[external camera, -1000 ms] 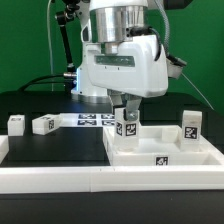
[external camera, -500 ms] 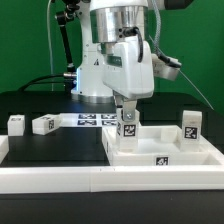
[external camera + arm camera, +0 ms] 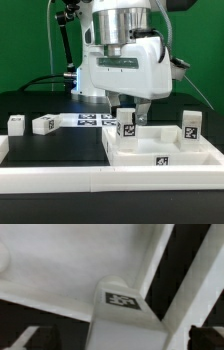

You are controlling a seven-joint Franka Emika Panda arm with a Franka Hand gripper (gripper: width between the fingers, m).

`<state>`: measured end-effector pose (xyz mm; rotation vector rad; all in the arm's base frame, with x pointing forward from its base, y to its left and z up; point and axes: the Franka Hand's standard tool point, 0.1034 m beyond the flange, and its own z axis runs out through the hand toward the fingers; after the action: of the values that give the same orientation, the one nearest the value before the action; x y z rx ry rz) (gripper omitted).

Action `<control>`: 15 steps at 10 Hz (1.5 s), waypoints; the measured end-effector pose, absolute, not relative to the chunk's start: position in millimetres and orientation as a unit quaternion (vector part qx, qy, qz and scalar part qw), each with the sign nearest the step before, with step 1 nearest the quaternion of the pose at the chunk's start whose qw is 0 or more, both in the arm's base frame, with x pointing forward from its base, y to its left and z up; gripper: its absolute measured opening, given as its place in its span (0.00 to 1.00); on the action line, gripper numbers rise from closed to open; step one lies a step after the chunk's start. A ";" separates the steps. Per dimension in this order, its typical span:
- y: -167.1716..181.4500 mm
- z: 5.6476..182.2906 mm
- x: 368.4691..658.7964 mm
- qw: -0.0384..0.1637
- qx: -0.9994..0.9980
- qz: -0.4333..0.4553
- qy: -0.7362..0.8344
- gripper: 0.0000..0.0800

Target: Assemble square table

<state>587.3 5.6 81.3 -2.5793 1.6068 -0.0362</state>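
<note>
The white square tabletop (image 3: 165, 152) lies on the exterior view's right with a small tag on its front edge. One white tagged leg (image 3: 128, 128) stands upright at its near left corner. My gripper (image 3: 130, 117) hangs over that leg, open, a finger on each side and gaps between. In the wrist view the leg (image 3: 122, 317) runs up the middle, and the dark fingertips (image 3: 24, 339) stand well clear of it. A second leg (image 3: 192, 125) stands at the tabletop's near right corner. Two more legs (image 3: 16, 123) (image 3: 44, 124) lie on the black table on the exterior view's left.
The marker board (image 3: 93, 120) lies flat behind the gripper. A long white rail (image 3: 80, 180) edges the front of the work surface. The robot's base (image 3: 90, 85) rises at the back.
The jaws have opened wide and let go of the leg at the tabletop's corner. The wrist has turned back from its twisted pose. The leg stays upright.
</note>
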 end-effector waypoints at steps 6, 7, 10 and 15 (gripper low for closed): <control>6.8 81.0 587.5 0.042 -0.950 -0.024 0.308 0.81; 8.3 80.2 587.4 0.040 -0.963 -0.026 0.266 0.81; 10.1 79.4 587.8 0.035 -0.985 -0.032 0.166 0.81; 7.4 79.4 587.8 0.026 -0.999 -0.036 -0.002 0.80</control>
<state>587.8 7.4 79.4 -3.0881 -0.0071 -0.1124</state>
